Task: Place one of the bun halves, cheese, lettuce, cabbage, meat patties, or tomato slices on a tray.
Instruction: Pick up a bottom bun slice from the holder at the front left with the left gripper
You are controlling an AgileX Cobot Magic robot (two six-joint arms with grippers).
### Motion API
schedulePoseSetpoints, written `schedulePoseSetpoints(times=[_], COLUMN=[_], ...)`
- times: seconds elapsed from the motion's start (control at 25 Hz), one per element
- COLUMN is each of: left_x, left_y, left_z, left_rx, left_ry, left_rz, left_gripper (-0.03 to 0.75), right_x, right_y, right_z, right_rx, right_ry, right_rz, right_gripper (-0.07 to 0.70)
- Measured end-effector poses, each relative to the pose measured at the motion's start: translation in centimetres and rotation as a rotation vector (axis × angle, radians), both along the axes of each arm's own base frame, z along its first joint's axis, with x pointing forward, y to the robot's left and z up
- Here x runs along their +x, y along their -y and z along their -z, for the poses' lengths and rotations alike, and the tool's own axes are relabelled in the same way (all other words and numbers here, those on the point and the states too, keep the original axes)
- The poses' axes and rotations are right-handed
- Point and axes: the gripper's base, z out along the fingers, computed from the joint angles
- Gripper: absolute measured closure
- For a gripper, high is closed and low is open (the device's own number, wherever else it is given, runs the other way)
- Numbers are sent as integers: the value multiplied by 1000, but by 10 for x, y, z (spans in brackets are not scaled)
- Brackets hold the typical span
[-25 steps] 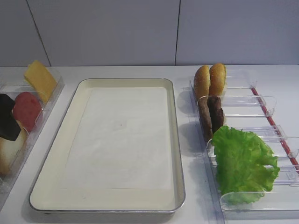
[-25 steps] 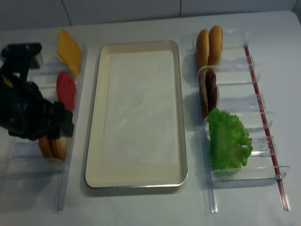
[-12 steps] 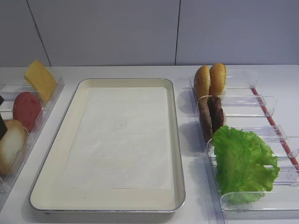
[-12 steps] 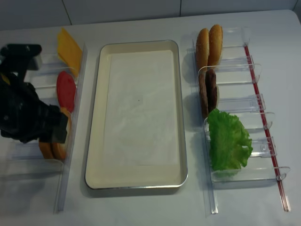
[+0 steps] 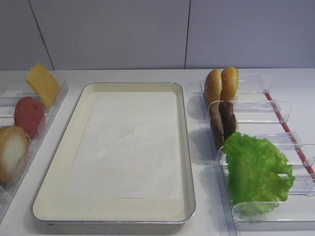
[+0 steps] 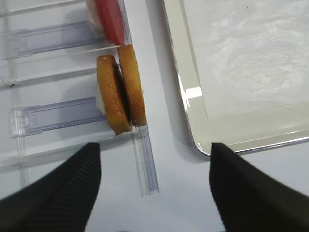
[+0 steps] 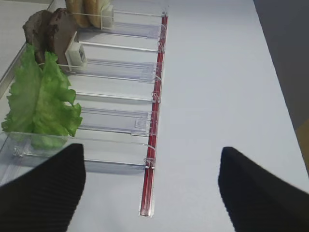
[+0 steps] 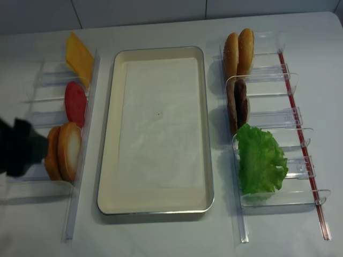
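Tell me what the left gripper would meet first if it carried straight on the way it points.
Probably the two bun halves standing on edge in the clear rack, centred ahead of the open left gripper; depth is uncertain.

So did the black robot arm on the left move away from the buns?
Yes. The left arm slid back toward the picture's left edge, uncovering the buns standing in the clear rack.

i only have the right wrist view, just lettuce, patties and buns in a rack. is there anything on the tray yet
Observer: No. The tray holds only its white paper liner.
Operator: where's the left tool
Observer: The left tool hangs open above the left rack's outer side, left of the bun halves, holding nothing.
Operator: what else is in that left rack
Observer: A red tomato slice stands behind those buns, and the cheese leans at the far end.
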Motion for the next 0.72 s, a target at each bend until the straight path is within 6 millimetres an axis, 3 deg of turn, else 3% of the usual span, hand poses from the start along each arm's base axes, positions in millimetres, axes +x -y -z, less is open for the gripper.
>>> schedulePoseSetpoints(times=[0.24,0.36,0.48,0.72], left_x=[-61,-86,-115,-134], left_y=[-8,-12,-16,-18], left_z=[-8,2,25,48], left_rx=[-13,-15,5,13], left_ry=[190,250,317,367], left_rz=[-29,-37,-25,-8], left_gripper=[267,274,314,325], right_x=[0,0,0,0], right_y=[0,0,0,0], right_z=[0,0,0,0], right_rx=[0,0,0,0], right_ry=[0,0,-1,-1], right_rz=[0,0,0,0], right_gripper=[69,70,78,110])
